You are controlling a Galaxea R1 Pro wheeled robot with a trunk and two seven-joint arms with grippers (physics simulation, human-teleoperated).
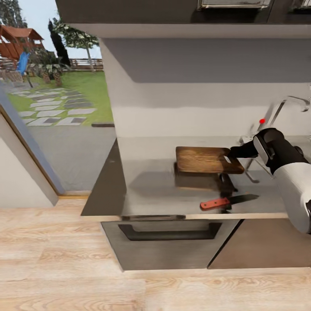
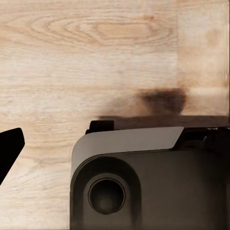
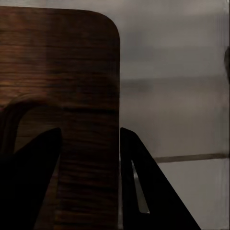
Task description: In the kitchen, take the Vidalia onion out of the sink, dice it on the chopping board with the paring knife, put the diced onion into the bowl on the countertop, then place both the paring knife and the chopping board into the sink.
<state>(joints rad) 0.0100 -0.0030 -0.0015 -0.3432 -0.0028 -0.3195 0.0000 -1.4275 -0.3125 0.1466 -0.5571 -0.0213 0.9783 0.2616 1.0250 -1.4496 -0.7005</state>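
Up close, the right end effector [image 3: 91,158] clamps the chopping board [image 1: 207,159]; overhead, the paring knife [image 1: 227,201] lies nearby.

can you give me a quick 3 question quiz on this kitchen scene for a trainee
1. True or false: the chopping board lies flat on the countertop.
2. Which arm's tool holds the board? A) left B) right C) neither
3. Fill in: the paring knife lies near the countertop's ____ edge.

Key
1. False. The board is lifted clear, with its shadow on the worktop below.
2. B. The right tool grips the end with the handle slot; in the right wrist view its fingers sit on either side of the board's edge.
3. Front. The red-handled knife lies there, apart from the board.
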